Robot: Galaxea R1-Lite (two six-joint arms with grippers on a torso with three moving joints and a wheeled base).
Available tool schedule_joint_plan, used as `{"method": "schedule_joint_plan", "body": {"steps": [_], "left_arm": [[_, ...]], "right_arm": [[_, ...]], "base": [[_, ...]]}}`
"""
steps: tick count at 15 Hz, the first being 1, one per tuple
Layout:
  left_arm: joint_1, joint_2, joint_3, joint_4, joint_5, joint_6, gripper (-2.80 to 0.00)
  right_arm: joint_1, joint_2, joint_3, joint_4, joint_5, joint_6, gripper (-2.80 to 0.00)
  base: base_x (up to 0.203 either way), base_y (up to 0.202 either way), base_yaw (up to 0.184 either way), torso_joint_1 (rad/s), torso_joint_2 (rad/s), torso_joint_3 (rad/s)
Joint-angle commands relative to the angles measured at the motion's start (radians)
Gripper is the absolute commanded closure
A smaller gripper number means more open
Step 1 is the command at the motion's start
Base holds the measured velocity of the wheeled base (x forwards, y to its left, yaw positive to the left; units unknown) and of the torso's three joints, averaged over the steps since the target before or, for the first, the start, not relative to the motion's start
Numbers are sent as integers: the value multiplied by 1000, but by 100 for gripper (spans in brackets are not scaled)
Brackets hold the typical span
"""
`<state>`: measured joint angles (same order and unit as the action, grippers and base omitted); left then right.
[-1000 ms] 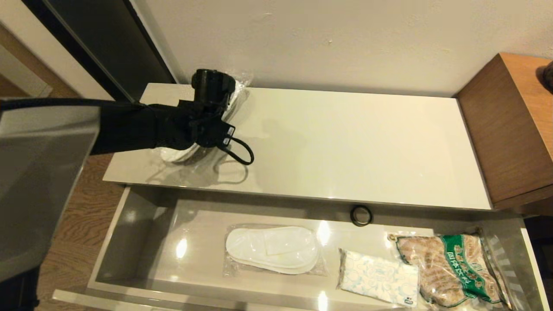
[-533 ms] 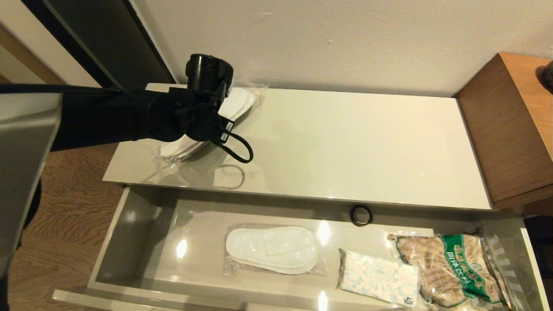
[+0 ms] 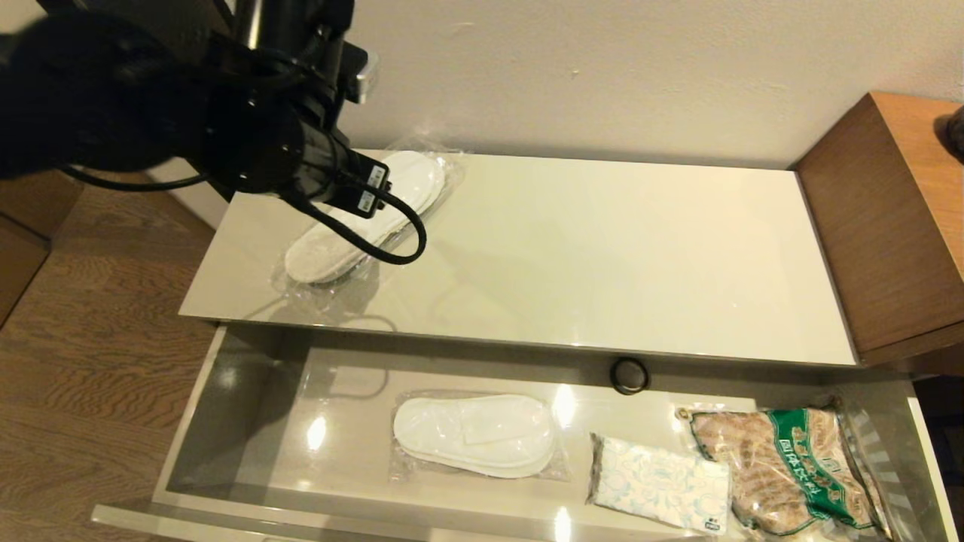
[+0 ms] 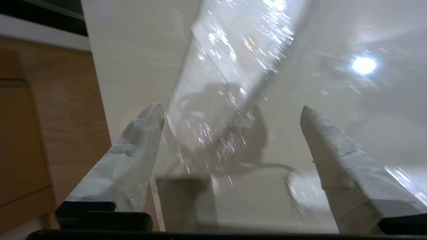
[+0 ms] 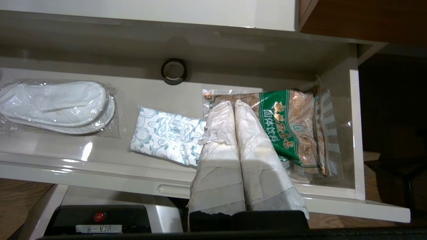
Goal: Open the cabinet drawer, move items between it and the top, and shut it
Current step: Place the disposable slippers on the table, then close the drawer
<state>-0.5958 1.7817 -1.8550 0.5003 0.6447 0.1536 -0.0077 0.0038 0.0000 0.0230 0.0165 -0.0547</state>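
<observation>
Both left gripper (image 4: 230,110) fingers wide apart, empty.

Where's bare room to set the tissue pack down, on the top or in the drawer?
The top is bare from the bagged slippers at its left end across to the wooden cabinet. In the drawer, the floor is free left of the second slippers. The right half is crowded: tissue pack, food bag, tape roll.
</observation>
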Motion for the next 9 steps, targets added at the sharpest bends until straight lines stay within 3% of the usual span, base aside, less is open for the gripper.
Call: {"method": "schedule_joint_plan", "body": {"steps": [1, 2, 6, 9], "left_arm": [[-73, -127, -38, 227, 0, -67, -280], [-115, -166, -64, 315, -9, -117, 0], [-207, -337, -73, 523, -55, -239, 0], [-219, -456, -73, 588, -70, -303, 0]], "right_arm": [[0, 1, 0, 0, 0, -1, 0], [0, 1, 0, 0, 0, -1, 0], [0, 1, 0, 0, 0, -1, 0], [0, 1, 0, 0, 0, -1, 0]], "base": [[0, 0, 0, 0, 0, 0], [0, 0, 0, 0, 0, 0], [0, 0, 0, 0, 0, 0], [0, 0, 0, 0, 0, 0]]}}
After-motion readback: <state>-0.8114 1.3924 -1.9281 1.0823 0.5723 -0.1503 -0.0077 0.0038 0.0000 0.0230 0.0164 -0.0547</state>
